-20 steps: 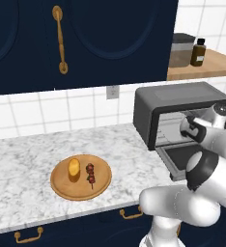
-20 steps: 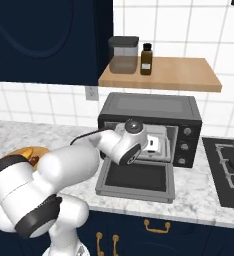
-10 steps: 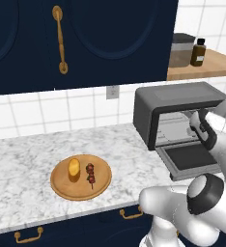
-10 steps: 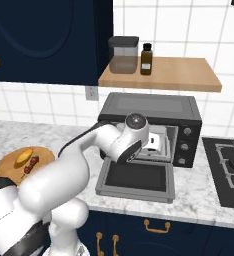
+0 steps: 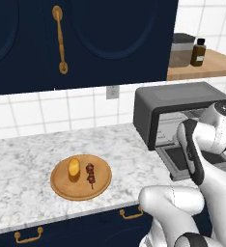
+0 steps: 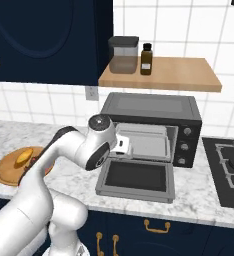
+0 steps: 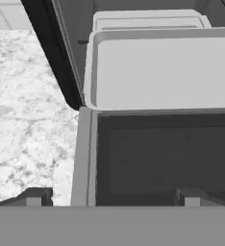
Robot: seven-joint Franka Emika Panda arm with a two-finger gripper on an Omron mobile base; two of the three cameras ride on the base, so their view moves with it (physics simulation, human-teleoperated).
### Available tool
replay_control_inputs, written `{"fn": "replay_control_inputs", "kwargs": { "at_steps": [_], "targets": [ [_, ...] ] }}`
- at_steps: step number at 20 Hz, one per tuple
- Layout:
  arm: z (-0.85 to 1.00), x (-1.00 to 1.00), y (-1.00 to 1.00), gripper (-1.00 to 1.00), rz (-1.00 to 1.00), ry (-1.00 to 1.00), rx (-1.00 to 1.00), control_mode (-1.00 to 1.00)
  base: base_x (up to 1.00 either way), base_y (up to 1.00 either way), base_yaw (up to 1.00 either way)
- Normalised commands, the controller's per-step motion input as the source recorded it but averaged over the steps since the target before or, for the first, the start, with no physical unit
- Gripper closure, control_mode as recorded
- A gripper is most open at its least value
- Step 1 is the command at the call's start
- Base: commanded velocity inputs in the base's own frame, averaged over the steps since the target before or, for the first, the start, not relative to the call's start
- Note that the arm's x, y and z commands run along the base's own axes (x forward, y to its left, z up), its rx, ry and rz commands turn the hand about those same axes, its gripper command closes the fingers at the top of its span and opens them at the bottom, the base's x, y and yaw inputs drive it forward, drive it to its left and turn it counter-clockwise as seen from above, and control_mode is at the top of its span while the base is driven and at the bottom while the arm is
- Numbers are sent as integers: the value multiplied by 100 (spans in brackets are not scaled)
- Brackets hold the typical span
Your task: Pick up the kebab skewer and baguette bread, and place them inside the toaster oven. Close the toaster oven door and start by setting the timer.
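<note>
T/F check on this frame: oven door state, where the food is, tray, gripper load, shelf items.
1. The toaster oven door is folded down open. True.
2. The kebab skewer lies inside the toaster oven. False: it is on the wooden plate, beside the baguette bread.
3. A metal tray sits in the oven. True.
4. The gripper holds the bread. False: nothing is between its fingers.
5. A dark bottle stands on the wooden shelf. True.

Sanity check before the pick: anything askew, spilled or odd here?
Nothing stands out. The dark grey toaster oven has its glass drop-down door lying open and flat, with the metal tray pulled partway out. The golden baguette bread and the kebab skewer lie side by side on the round wooden plate.
</note>
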Motion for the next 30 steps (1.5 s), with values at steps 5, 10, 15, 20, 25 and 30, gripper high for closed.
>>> {"fn": "replay_control_inputs", "kwargs": {
  "at_steps": [5, 10, 15, 20, 25, 30],
  "targets": [
    [6, -29, 90, -100, 3, -3, 7, -100, 0, 0, 0],
    [0, -11, 92, -100, 1, 0, 5, -100, 0, 0, 0],
    [-6, 1, 98, -100, 0, 2, 0, -100, 0, 0, 0],
    [-26, 4, 90, -100, 0, 8, 0, -100, 0, 0, 0],
    [-25, 8, 95, -100, 0, 10, 0, -100, 0, 0, 0],
    [-21, 31, 98, -100, 0, 10, 0, -100, 0, 0, 0]
  ]
}}
